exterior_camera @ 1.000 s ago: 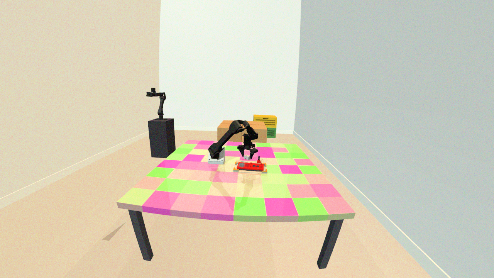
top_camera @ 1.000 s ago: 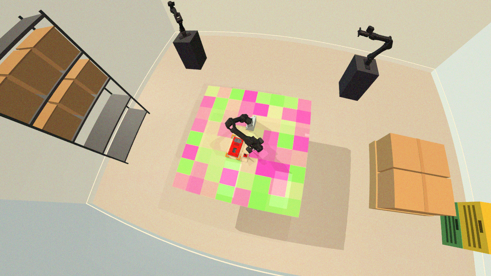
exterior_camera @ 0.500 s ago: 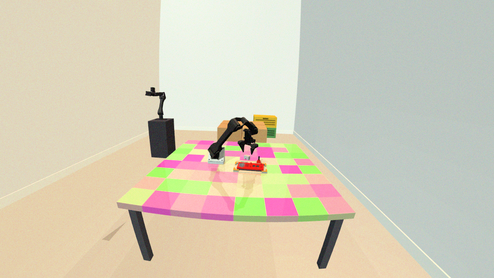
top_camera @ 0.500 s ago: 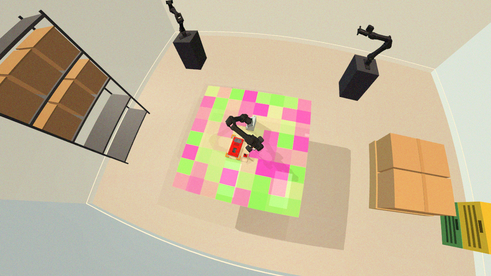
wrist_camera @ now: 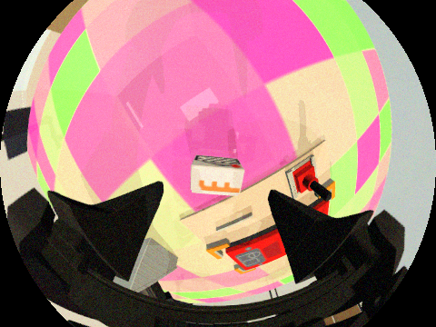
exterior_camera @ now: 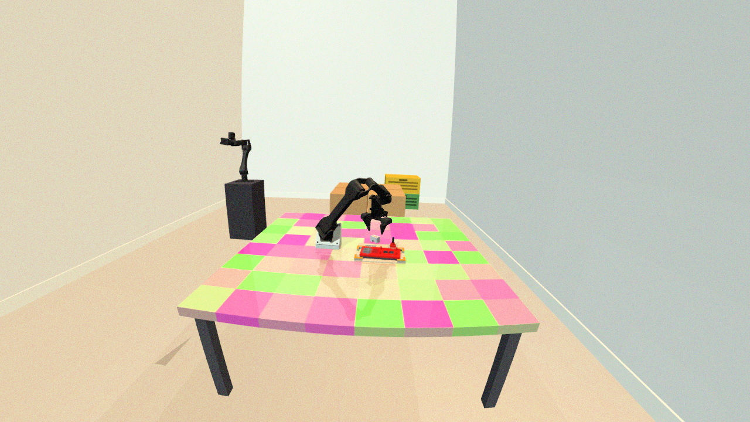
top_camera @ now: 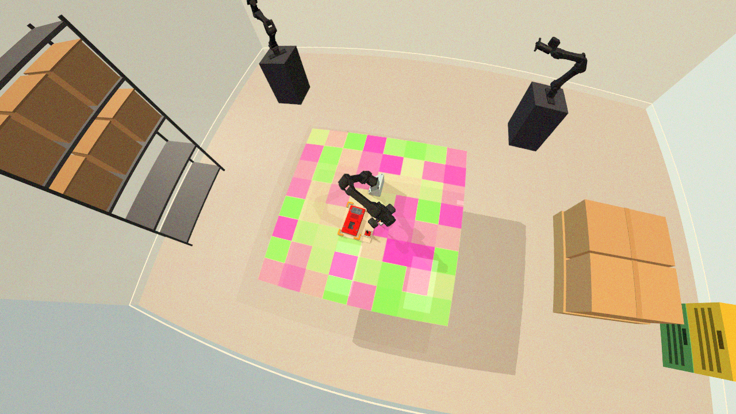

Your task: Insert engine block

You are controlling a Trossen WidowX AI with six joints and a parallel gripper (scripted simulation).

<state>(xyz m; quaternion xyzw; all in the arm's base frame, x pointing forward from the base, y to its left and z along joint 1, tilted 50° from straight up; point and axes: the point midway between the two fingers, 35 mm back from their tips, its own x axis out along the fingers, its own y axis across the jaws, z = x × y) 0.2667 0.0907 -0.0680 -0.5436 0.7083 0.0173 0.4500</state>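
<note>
The engine block [exterior_camera: 375, 238] [wrist_camera: 217, 177] is a small whitish block with dark stripes on one side and an orange comb-like mark on top. It stands on the table beside the car body. My gripper [exterior_camera: 375, 231] [wrist_camera: 217, 192] is open and empty, with its fingertips above the block and to either side of it. The arm hides the block in the top view. The red car body [top_camera: 353, 221] [exterior_camera: 379, 252] [wrist_camera: 274, 250] lies flat, with dark recesses in its top. A finger covers part of it in the wrist view. The rib and the block's slot cannot be made out.
A red part with an upright black knob [top_camera: 367, 233] [exterior_camera: 392, 244] [wrist_camera: 305, 178] stands on a small pale base close beside the car body. Orange corner brackets [top_camera: 340, 233] [exterior_camera: 358, 258] [wrist_camera: 218, 249] stand around the body. The arm's pale base [exterior_camera: 328, 244] is on the same table.
</note>
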